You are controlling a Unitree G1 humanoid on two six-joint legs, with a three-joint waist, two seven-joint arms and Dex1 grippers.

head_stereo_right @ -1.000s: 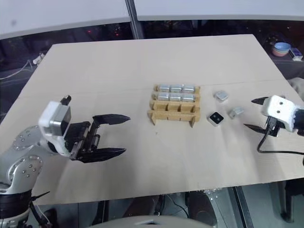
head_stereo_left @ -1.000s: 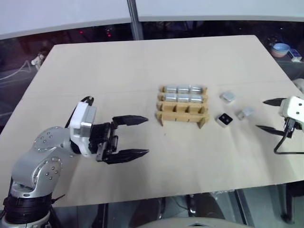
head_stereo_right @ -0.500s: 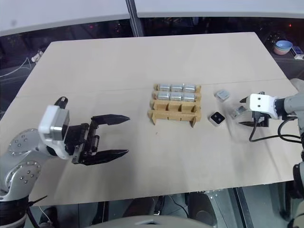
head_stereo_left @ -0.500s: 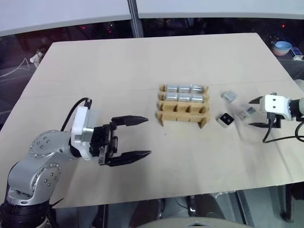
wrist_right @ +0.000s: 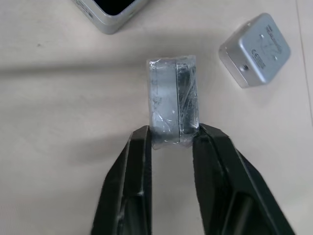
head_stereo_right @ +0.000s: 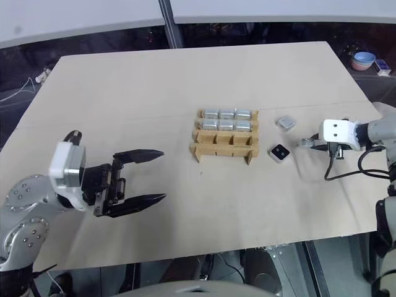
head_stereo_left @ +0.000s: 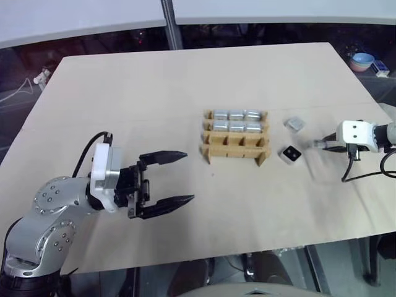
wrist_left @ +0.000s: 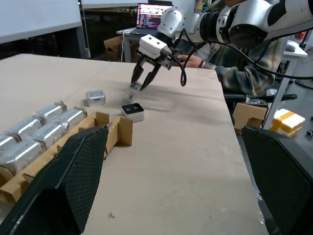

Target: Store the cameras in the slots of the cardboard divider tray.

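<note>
Cardboard tray [head_stereo_left: 236,145] front row vacant; right claw [wrist_right: 171,142] pinching wrapped camera [wrist_right: 173,101]; left claw [head_stereo_left: 176,177] spread, well apart

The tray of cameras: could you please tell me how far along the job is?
Done: six cameras fill the two far rows of the tray. In hand: the right gripper is shut on a seventh camera, low at the table. Left: the near row is empty, and two loose cameras lie beside the tray. The left gripper hangs open.
</note>
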